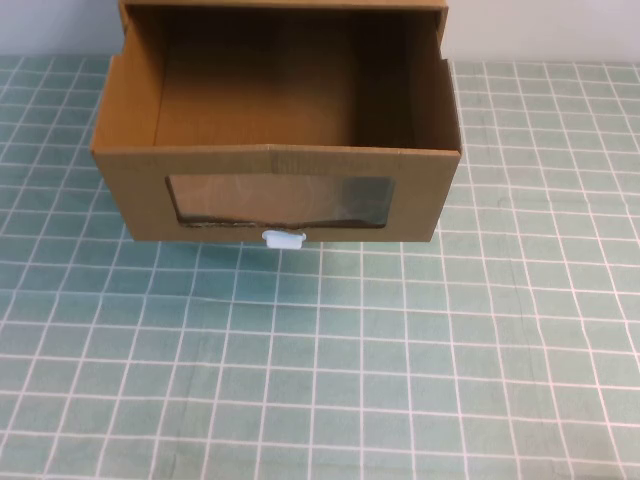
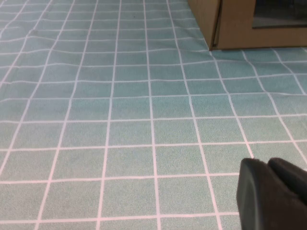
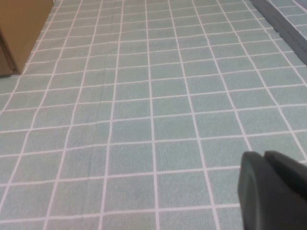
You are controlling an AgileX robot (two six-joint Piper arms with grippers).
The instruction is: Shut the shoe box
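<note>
While drawer gapes, shoe box brown; left tool, right tool apart.

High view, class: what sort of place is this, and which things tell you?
Probably a robot test bench: a green gridded mat holds only an open shoe box, while the left tool and right tool hang low over the mat, touching nothing.

The shoe box ran off the top edge of the high view, so its rear end stayed unseen, and neither arm appeared there. Each wrist view caught only a dark corner of its hand, the left hand and the right hand, cut off by the edge. What lay behind the box's window was too dim to tell.
</note>
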